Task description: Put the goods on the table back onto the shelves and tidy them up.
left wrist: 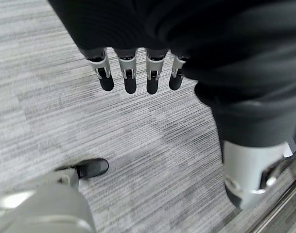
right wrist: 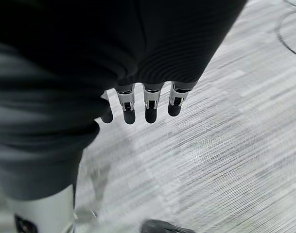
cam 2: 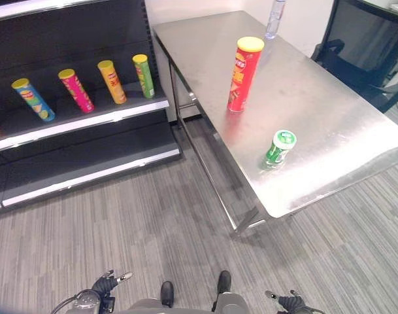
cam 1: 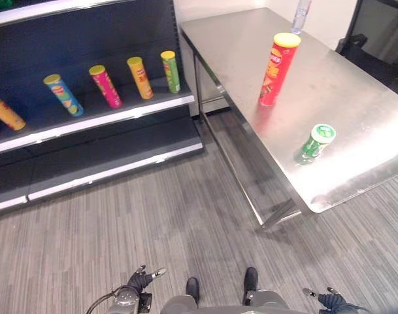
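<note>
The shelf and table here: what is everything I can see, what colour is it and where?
Shelf unit: one, dark with pale edges, at the left.
Tubes on the shelf: blue, pink, orange and green in a row on one shelf; another orange one at the far left edge.
Metal table: one, silver, at the right.
Red tube: one, yellow lid, upright on the table.
Green can: one, pale lid, on the table nearer its front edge.
Clear bottle: one, at the table's far edge.
Black chair: one, behind the table.
Floor: grey striped.
Left hand: low, fingers straight, empty.
Right hand: low, fingers straight, empty.
</note>
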Tool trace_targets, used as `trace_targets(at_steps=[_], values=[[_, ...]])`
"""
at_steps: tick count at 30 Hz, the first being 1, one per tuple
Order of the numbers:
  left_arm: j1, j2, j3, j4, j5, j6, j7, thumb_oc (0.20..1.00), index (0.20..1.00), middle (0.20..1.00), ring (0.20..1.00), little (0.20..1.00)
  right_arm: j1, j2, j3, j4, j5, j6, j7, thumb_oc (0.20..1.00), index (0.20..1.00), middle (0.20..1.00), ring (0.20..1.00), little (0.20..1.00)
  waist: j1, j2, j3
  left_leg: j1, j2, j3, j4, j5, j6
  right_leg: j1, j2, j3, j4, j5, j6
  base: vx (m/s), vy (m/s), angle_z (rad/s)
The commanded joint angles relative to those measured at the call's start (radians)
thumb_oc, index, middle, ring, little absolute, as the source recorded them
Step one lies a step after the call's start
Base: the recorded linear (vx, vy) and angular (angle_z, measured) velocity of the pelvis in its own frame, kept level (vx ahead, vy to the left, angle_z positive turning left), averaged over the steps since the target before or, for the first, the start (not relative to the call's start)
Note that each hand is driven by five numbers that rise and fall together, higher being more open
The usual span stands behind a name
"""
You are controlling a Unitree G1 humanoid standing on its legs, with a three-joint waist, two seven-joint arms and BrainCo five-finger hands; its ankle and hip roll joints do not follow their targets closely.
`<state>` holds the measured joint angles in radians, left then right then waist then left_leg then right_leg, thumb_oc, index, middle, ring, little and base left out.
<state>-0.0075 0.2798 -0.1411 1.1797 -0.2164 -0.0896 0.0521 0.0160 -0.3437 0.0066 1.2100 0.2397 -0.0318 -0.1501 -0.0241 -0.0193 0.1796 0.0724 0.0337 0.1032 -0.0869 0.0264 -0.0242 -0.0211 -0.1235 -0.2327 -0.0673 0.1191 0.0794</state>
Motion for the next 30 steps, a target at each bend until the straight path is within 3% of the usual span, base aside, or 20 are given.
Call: trace_targets(at_steps=[1, 2, 4, 5, 7, 8, 12, 18, 21, 25, 30], values=[[-0.033, 0.035, 0.057, 0.048, -0.008, -0.021, 0.002, 1.0, 1.0, 1.0, 1.0, 1.0, -0.039, -0.08, -0.048, 0.044, 0.054, -0.009, -0.032, 1.0, 1.0, 1.0, 1.0, 1.0, 0.009, -0.01, -0.003, -0.011, 0.037, -0.023, 0.021, -0.049, -0.071, 0.001, -0.089, 0.016, 0.049, -0.075, 0.152, 0.05, 0.034, -0.19], [-0.015, 0.059, 0.083, 0.043, -0.006, -0.02, -0.009, 1.0, 1.0, 1.0, 1.0, 1.0, -0.007, -0.153, -0.148, 0.072, 0.076, -0.002, -0.04, 1.0, 1.0, 1.0, 1.0, 1.0, 0.003, -0.019, -0.013, -0.001, 0.037, -0.014, 0.016, -0.053, -0.07, 0.004, -0.094, 0.016, 0.047, -0.071, 0.159, 0.06, 0.042, -0.12], [-0.003, 0.067, 0.095, 0.036, 0.005, -0.022, -0.013, 1.0, 1.0, 1.0, 1.0, 1.0, 0.01, -0.241, -0.242, 0.082, 0.094, -0.004, -0.059, 1.0, 1.0, 1.0, 1.0, 1.0, 0.001, -0.027, -0.022, 0.007, 0.037, -0.009, 0.013, -0.058, -0.07, 0.01, -0.098, 0.014, 0.043, -0.067, 0.165, 0.06, 0.028, -0.03], [-0.003, 0.066, 0.093, 0.036, 0.005, -0.022, -0.013, 1.0, 1.0, 1.0, 1.0, 1.0, 0.011, -0.243, -0.243, 0.082, 0.093, -0.004, -0.059, 1.0, 1.0, 1.0, 1.0, 1.0, 0.002, -0.025, -0.021, 0.008, 0.037, -0.009, 0.013, -0.058, -0.07, 0.011, -0.097, 0.014, 0.043, -0.067, 0.165, 0.04, 0.015, -0.02], [0.001, 0.048, 0.089, 0.04, 0.031, -0.027, -0.005, 1.0, 1.0, 1.0, 1.0, 1.0, 0.022, -0.362, -0.33, 0.003, 0.075, -0.029, -0.103, 1.0, 1.0, 1.0, 1.0, 1.0, -0.004, -0.034, -0.029, 0.018, 0.038, -0.001, 0.01, -0.064, -0.072, 0.014, -0.102, 0.012, 0.037, -0.06, 0.173, 0.03, 0.011, -0.04], [0.0, 0.046, 0.088, 0.041, 0.031, -0.027, -0.005, 1.0, 1.0, 1.0, 1.0, 1.0, 0.023, -0.364, -0.332, 0.002, 0.074, -0.028, -0.103, 1.0, 1.0, 1.0, 1.0, 1.0, -0.003, -0.032, -0.028, 0.019, 0.039, -0.001, 0.01, -0.065, -0.072, 0.015, -0.102, 0.012, 0.036, -0.06, 0.173, 0.01, 0.009, -0.06], [0.016, 0.009, 0.087, 0.038, 0.034, -0.028, -0.003, 1.0, 1.0, 1.0, 1.0, 1.0, 0.003, -0.507, -0.382, -0.383, -0.016, -0.079, -0.17, 1.0, 1.0, 1.0, 1.0, 1.0, -0.003, -0.035, -0.031, 0.032, 0.046, 0.006, 0.006, -0.067, -0.077, 0.022, -0.104, 0.007, 0.031, -0.06, 0.174, 0.0, 0.001, -0.14], [0.049, -0.002, 0.064, 0.001, 0.052, -0.031, -0.026, 1.0, 1.0, 1.0, 1.0, 1.0, -0.116, -0.609, -0.356, -0.811, -0.012, -0.194, -0.138, 1.0, 1.0, 1.0, 1.0, 1.0, 0.024, -0.034, -0.049, 0.041, 0.063, 0.0, 0.003, -0.064, -0.09, 0.049, -0.105, -0.018, 0.023, -0.07, 0.17, 0.02, -0.025, -0.01], [0.061, 0.003, 0.061, -0.005, 0.054, -0.034, -0.033, 1.0, 1.0, 1.0, 1.0, 1.0, -0.154, -0.626, -0.334, -0.847, 0.025, -0.217, -0.102, 1.0, 1.0, 1.0, 1.0, 1.0, 0.036, -0.033, -0.053, 0.043, 0.067, -0.005, 0.003, -0.062, -0.095, 0.061, -0.106, -0.03, 0.023, -0.073, 0.169, 0.02, -0.027, 0.2], [0.088, 0.002, 0.05, -0.004, 0.048, -0.033, -0.052, 1.0, 1.0, 1.0, 1.0, 1.0, -0.235, -0.668, -0.187, -0.908, 0.088, -0.214, 0.036, 1.0, 1.0, 1.0, 1.0, 1.0, 0.064, -0.038, -0.056, 0.041, 0.074, -0.011, 0.001, -0.054, -0.105, 0.074, -0.109, -0.048, 0.023, -0.075, 0.166, 0.0, -0.024, 0.13], [0.108, -0.003, 0.039, -0.005, 0.046, -0.035, -0.069, 1.0, 1.0, 1.0, 1.0, 1.0, -0.278, -0.688, -0.047, -0.91, 0.11, -0.197, 0.135, 1.0, 1.0, 1.0, 1.0, 1.0, 0.081, -0.04, -0.055, 0.035, 0.08, -0.019, 0.001, -0.047, -0.112, 0.077, -0.111, -0.062, 0.024, -0.076, 0.163, -0.01, -0.02, 0.12]])
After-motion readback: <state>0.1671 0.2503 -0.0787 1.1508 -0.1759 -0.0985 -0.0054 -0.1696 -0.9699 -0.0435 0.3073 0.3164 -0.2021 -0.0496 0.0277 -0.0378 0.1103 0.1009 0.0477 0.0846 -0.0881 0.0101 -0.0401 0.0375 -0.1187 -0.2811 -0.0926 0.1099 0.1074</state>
